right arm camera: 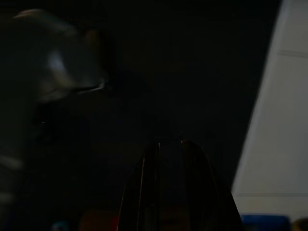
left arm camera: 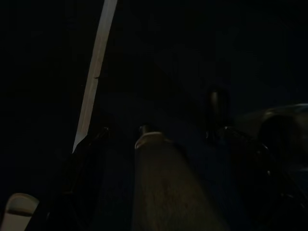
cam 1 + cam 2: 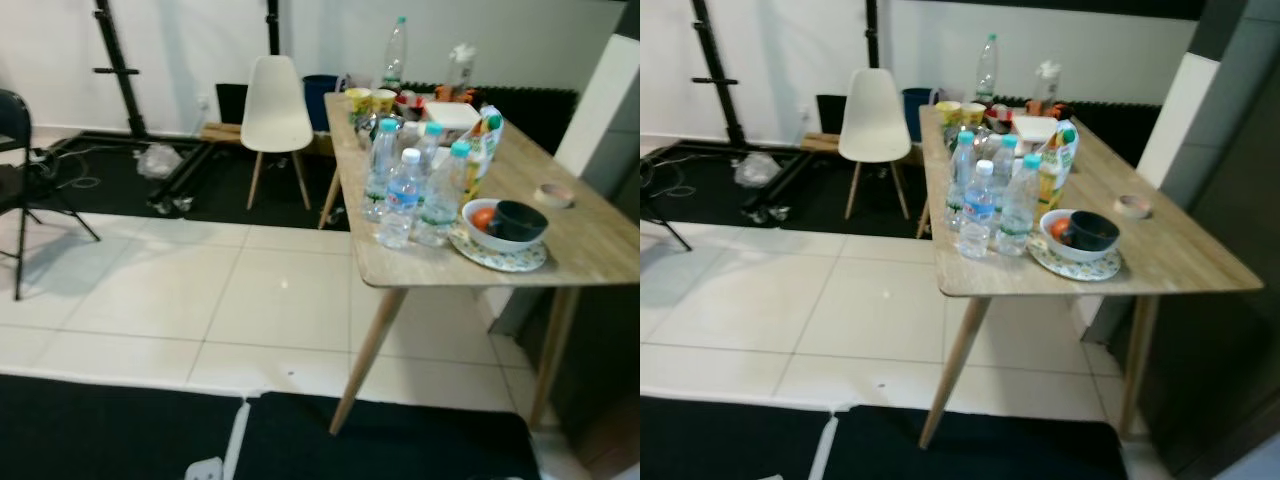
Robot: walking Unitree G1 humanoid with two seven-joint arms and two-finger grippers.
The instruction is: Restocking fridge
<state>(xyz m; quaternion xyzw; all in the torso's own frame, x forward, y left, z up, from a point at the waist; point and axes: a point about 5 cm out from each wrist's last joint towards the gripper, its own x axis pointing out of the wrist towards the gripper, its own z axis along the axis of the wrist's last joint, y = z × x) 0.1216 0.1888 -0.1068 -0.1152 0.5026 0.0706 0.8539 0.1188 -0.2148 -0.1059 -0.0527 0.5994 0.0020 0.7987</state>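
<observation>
1. A wooden table (image 3: 590,250) on slanted legs fills the 3 o'clock side of the head view, standing on pale floor tiles (image 3: 200,300).
2. A white chair (image 3: 276,105) stands at about 11 o'clock, just beside the table's far corner; a black chair (image 3: 15,180) sits at 9 o'clock.
3. The task's water bottles (image 3: 400,200) — clear, blue-capped — cluster upright near the table's front edge, around 1 o'clock, touching or nearly so.
4. Just beside them at 3 o'clock, a patterned plate (image 3: 500,255) bears a white bowl (image 3: 480,232) holding a dark bowl (image 3: 518,220) and something orange.
5. Yellow cups (image 3: 370,100) and a tall bottle (image 3: 394,55) stand at the far end; a tape roll (image 3: 553,194) lies apart.
6. Left gripper (image 2: 144,144) and right gripper (image 1: 166,149) hang in darkness — whether the left's fingers are spread, I cannot tell; the right's look close together, a narrow gap between them.
</observation>
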